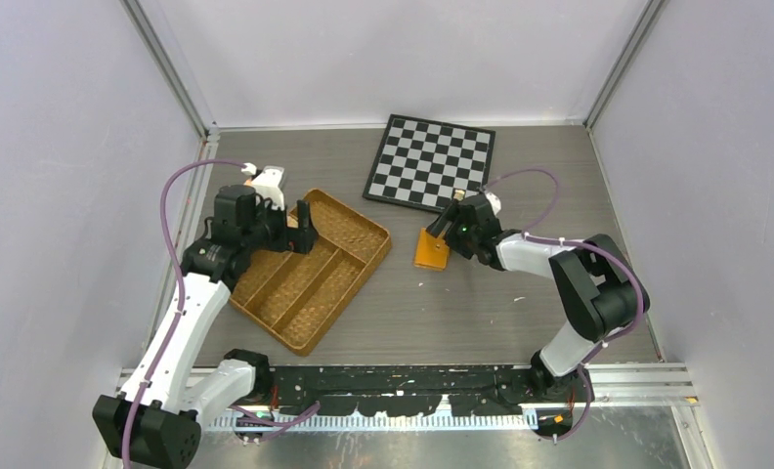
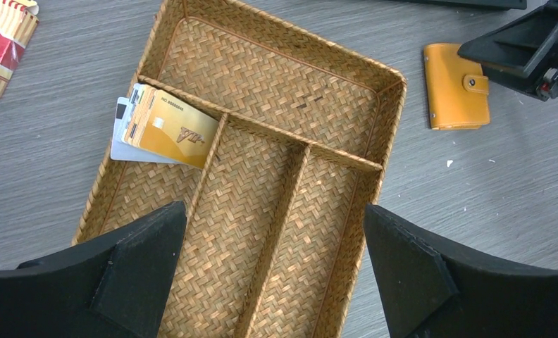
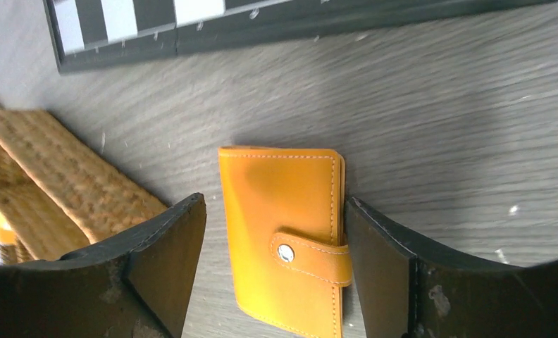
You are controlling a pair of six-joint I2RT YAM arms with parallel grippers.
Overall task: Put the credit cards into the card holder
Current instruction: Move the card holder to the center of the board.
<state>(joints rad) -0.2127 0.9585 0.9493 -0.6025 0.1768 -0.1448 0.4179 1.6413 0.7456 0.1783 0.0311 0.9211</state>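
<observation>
Black fingers of the left gripper (image 2: 275, 218) stand wide apart above the woven tray (image 2: 276, 84), where the credit cards (image 2: 167, 130) lie stacked at its left compartment's far end, overhanging the rim. Rightward, the snapped-shut card holder (image 3: 262, 211) lies flat on the table (image 3: 438, 141), ungripped between the spread fingers of the right gripper (image 3: 275, 203).

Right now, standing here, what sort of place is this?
Probably a robot test booth: plain white walls box in a grey table, the left arm and right arm are bolted at its near edge, and props, a chessboard and woven tray, lie on it.
</observation>
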